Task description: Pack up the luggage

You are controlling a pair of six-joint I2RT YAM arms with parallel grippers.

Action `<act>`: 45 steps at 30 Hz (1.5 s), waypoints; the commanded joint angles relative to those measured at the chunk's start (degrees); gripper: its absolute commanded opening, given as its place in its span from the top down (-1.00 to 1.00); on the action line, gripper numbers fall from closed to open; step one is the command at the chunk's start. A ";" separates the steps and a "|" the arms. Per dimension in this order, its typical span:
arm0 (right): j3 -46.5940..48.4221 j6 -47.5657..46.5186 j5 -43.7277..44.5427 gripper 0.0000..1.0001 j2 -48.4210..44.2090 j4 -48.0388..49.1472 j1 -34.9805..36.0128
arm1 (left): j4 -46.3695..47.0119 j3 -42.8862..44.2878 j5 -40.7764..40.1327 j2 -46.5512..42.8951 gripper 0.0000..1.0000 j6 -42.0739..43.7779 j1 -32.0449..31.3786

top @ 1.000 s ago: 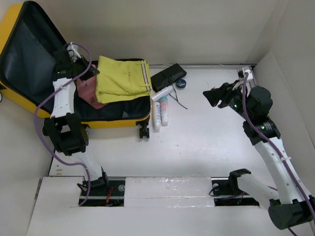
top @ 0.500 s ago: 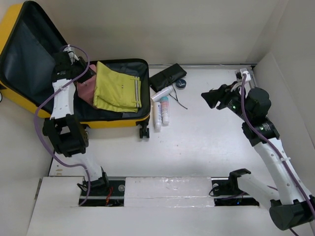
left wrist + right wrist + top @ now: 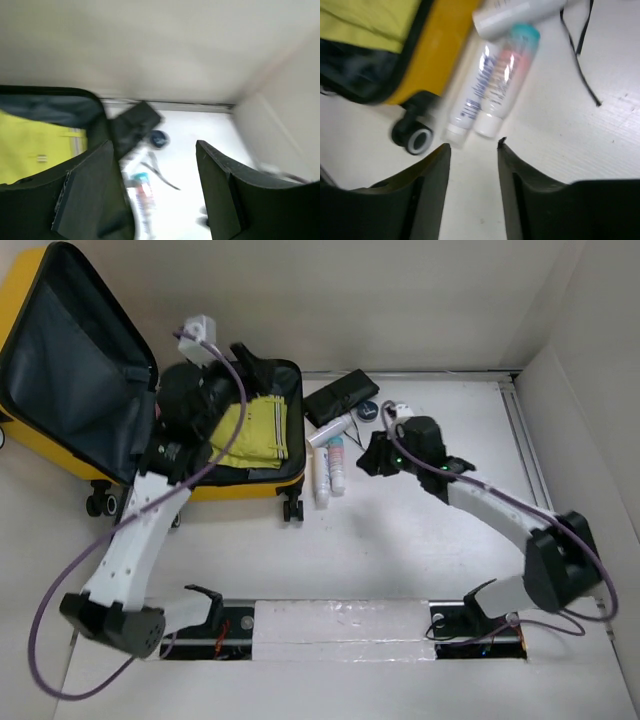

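The yellow luggage (image 3: 235, 486) lies open at the left, its lid (image 3: 60, 360) standing up. A yellow-green garment (image 3: 262, 430) lies in its dark base. My left gripper (image 3: 258, 368) hovers above the base's far right corner, open with nothing in it (image 3: 154, 150). Right of the luggage lie two tubes (image 3: 327, 468), a white bottle (image 3: 331, 428), a black pouch (image 3: 342, 395) and a blue tin (image 3: 368, 410). My right gripper (image 3: 368, 458) is open and empty (image 3: 472, 147), just short of the tubes' white caps (image 3: 486, 125).
A thin black cord (image 3: 580, 50) lies on the white table right of the tubes. A luggage wheel (image 3: 414, 138) sits just left of the tubes. A low wall (image 3: 400, 310) closes the back, another the right side (image 3: 590, 440).
My left gripper opened, let go of the yellow-green garment and swung up and right over the luggage. My right arm moved left and down to the tubes.
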 commanded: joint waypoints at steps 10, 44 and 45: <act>13.54 2.16 8.20 -0.32 27.89 6.46 1.96 | 19.23 -44.96 -8.76 -24.79 -0.21 -11.63 -14.01; 24.58 4.71 -2.33 0.28 21.41 5.23 7.48 | 25.57 -46.65 -3.48 -32.36 -0.19 -13.84 -14.01; 26.89 5.32 -2.96 0.28 22.46 5.23 8.45 | 24.79 -46.12 -3.48 -33.76 -0.19 -13.84 -14.01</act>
